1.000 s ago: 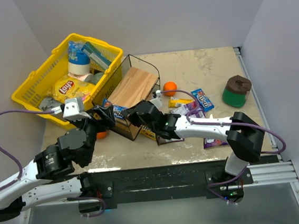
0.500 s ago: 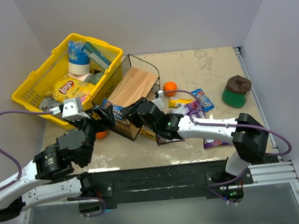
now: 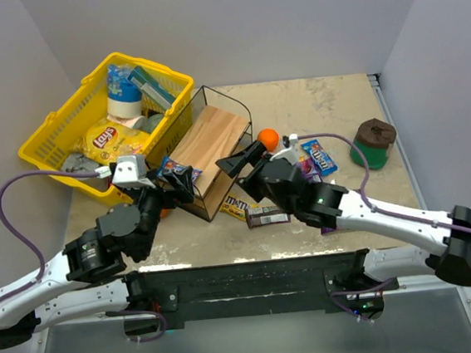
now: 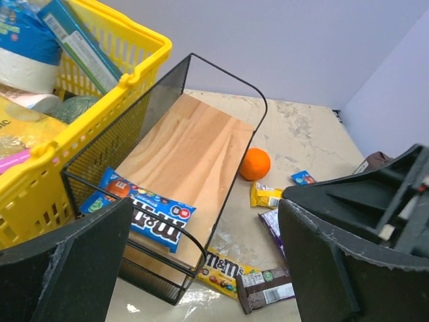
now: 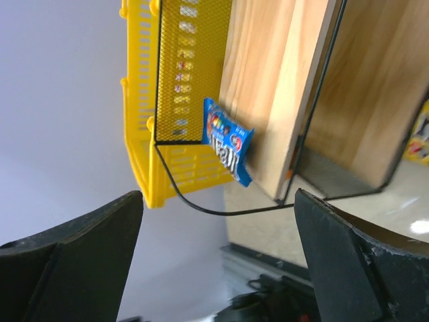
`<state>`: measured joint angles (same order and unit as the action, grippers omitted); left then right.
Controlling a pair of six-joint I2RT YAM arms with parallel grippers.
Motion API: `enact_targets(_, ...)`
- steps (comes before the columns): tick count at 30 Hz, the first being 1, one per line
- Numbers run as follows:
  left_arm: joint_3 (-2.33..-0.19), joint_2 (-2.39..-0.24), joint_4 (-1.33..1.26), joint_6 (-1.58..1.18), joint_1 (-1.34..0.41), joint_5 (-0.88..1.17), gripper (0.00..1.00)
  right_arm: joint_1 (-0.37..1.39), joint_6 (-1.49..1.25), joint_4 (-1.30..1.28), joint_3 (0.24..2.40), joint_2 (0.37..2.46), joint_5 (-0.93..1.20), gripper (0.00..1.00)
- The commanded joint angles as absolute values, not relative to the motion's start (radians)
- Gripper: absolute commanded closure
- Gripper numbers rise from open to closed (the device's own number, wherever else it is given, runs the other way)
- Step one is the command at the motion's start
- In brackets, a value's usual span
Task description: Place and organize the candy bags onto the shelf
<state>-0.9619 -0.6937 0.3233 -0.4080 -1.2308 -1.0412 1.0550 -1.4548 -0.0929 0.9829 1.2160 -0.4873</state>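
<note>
Entry: blue bag (image 4: pixel 144 215) lay at the shelf (image 4: pixel 194 144) front lip, placement judged done; left gripper (image 4: pixel 204 261) and right gripper (image 5: pixel 214 268) gaped empty; next move likely required grasping a loose bag (image 4: pixel 225 272) beside the shelf.

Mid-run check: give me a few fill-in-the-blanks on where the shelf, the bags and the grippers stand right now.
1. The one bag lying on the shelf is ____ in colour.
2. The left gripper and the right gripper are both ____, holding nothing.
3. The basket beside the shelf is ____ in colour.

Missing words: blue; open; yellow.
</note>
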Motion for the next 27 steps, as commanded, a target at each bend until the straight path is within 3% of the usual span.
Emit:
enact_targets(1, -0.89, -0.713, 0.137, -0.27, -1.23, -0.983, 0.05, 0.957, -1.047, -0.137, 0.919, 1.099, -0.403, 0.01)
enact_targets(4, -0.847, -0.754, 0.06, -0.233, -1.23, -0.936, 0.05, 0.847, -0.916, -0.19, 0.905, 1.063, -0.279, 0.01)
enact_targets(13, -0.86, -0.955, 0.043, -0.352, -1.229, -0.75, 0.05, 0.842, -0.816, -0.443, 0.841, 1.062, -0.383, 0.02)
enact_targets(20, -0.862, -1.17, 0.103, -0.552, -1.181, -0.49, 0.1, 0.779, -0.887, -0.474, 0.684, 1.055, -0.394, 0.18)
enact_targets(27, -0.902, -1.402, 0.115, -0.61, -1.169, -0.465, 0.17, 0.738, -0.879, -0.376, 0.588, 1.083, -0.324, 0.31)
